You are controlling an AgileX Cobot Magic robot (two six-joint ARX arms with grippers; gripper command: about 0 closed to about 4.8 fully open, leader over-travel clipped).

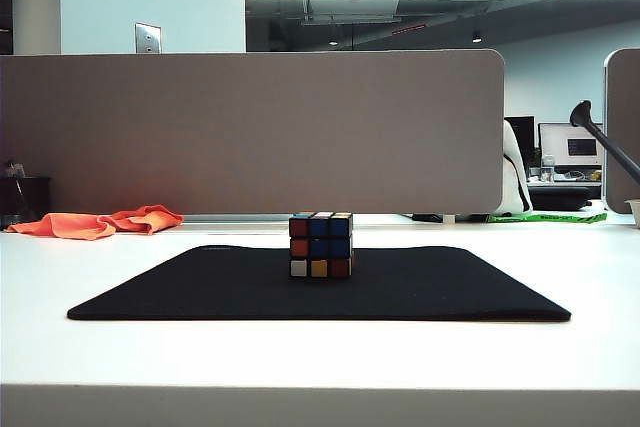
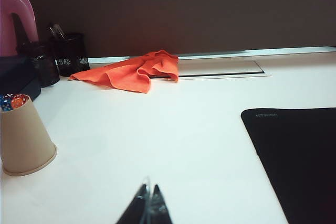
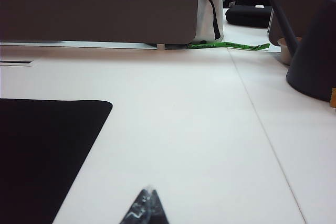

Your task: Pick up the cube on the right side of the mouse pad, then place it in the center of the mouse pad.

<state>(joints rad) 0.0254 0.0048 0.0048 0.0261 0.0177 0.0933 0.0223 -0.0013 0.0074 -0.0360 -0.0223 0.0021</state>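
In the exterior view, the cube (image 1: pixel 321 245) stood on the mouse pad (image 1: pixel 200 292), roughly at its middle from side to side and about midway between its near and far edges, its stickered faces square to the camera; being a cube, it offered no long axis to line up with. The pad lay flat on the white counter (image 1: pixel 320 357), an orange cloth (image 1: pixel 100 222) sat well off to the left by the grey partition (image 1: pixel 250 132), and neither arm showed in this view. In the left wrist view, the left end effector (image 2: pixel 148 205) had its fingertips pressed together, holding nothing, well above bare counter; only the pad's left part and far left corner (image 2: pixel 294 150) showed off to one side, the cube was out of sight, and a paper cup (image 2: pixel 23 140) and the orange cloth (image 2: pixel 131 72) lay on the other side. In the right wrist view, the right end effector (image 3: pixel 147 208) was likewise pinched shut and empty above bare counter, with the pad's corner (image 3: pixel 47 145) on the opposite side and no cube in sight. Judged from these views, the cube lay between the two arms, so neither seemed clearly nearer, and it appeared to rest already near the pad's centre.
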